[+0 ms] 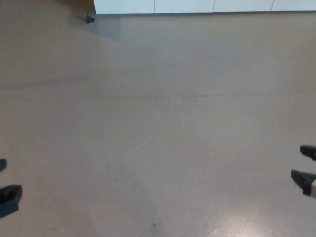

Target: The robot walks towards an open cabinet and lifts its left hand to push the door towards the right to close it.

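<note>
We recorded the head view as dominated by a bare, beige-brown floor [158, 128] filling almost the whole frame. Faint seam lines crossed it horizontally in the upper middle, and a pale glare patch sat at the lower right.

Along the top edge of the frame, from left of centre to the upper right corner, ran the white base of the cabinet [197, 6]. We noted thin vertical joints dividing its front into panels. Only this lowest strip was in view, so we could not establish which panel was the door or how it stood. At the upper left, where the white front ended, a small dark object [89, 19] stood on the floor just beside the cabinet's corner; its nature could not be determined. A slightly greyer patch of floor lay directly to its right.

The left hand [10, 193] appeared only as dark tips at the lower left edge of the frame, low and well apart from the cabinet. The right hand [307, 174] showed likewise at the lower right edge, as two dark fingers [308, 151] with a pale band. Both touched nothing visible. We could not tell whether either hand's fingers were released or clenched.
</note>
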Tool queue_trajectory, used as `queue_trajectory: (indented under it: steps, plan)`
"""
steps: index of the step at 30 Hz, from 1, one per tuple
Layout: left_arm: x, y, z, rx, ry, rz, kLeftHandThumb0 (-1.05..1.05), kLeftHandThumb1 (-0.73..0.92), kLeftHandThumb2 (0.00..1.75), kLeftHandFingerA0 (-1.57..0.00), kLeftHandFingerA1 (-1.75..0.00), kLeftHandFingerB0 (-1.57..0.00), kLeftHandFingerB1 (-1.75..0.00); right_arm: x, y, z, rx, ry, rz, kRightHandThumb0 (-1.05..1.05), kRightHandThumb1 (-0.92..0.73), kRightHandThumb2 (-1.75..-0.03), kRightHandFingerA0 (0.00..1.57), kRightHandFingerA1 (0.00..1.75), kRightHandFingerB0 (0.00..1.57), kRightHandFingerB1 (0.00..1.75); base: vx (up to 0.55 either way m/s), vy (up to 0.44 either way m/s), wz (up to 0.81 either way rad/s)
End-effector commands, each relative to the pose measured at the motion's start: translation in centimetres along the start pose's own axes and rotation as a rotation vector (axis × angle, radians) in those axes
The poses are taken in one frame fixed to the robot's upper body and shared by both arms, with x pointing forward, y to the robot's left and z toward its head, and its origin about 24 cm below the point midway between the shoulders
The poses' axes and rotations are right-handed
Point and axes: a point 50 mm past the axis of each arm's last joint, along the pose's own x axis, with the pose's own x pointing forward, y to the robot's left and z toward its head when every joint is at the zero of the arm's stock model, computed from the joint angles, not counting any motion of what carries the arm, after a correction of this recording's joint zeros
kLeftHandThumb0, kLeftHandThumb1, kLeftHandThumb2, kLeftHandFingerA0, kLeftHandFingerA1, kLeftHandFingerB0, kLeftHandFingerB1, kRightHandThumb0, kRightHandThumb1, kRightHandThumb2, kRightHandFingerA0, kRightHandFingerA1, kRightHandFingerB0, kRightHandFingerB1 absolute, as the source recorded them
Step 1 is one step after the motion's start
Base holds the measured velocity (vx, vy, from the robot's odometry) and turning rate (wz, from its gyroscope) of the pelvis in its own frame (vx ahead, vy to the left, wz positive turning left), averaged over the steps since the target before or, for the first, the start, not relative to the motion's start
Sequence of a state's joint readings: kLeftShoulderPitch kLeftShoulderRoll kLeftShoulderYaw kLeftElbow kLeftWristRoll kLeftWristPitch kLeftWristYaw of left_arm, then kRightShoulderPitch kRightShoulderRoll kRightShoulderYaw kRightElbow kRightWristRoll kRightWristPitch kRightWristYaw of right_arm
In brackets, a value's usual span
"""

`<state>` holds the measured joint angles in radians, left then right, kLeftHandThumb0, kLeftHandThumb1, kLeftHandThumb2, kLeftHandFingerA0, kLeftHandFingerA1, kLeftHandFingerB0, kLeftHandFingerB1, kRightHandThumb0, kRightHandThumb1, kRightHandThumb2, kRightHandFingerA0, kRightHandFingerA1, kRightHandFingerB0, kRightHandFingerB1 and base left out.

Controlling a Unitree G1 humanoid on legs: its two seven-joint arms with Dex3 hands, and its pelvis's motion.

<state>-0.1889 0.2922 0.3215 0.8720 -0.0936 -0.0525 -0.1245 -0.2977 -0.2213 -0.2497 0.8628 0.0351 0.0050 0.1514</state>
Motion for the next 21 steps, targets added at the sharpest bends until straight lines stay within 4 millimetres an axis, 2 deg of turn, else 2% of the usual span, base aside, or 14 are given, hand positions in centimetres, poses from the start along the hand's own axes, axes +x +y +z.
queue_trajectory:
  steps: [1,10,16,21]
  plan:
    - [-0.2,0.8,0.2,-0.031,-0.044,-0.008,-0.01,0.49,0.91,-0.36,-0.62,-0.19,-0.52,-0.2,-0.6,-0.2,0.041,-0.011,0.014,-0.08,-0.59,-0.57,0.58,0.55,0.4,0.45,0.0,0.0,0.0]
    - [-0.6,1.0,-0.9,-0.031,-0.02,0.0,-0.01,0.48,0.91,-0.38,-0.63,-0.2,-0.52,-0.6,-0.7,-1.1,0.043,0.009,0.019,-0.03,-0.59,-0.56,0.58,0.54,0.4,0.45,0.09,-0.109,0.21]
    - [-0.6,0.9,-1.0,-0.033,-0.007,0.004,0.0,0.5,0.92,-0.35,-0.61,-0.18,-0.51,-0.6,-0.6,-1.4,0.038,0.024,0.011,-0.07,-0.61,-0.57,0.6,0.55,0.41,0.45,0.24,-0.141,-0.08]
    - [-1.0,1.1,-1.8,-0.005,0.0,-0.01,0.0,0.49,0.91,-0.34,-0.6,-0.19,-0.52,-0.9,-0.6,-2.2,0.02,0.034,0.014,-0.09,-0.58,-0.57,0.63,0.57,0.41,0.46,0.22,0.058,-0.09]
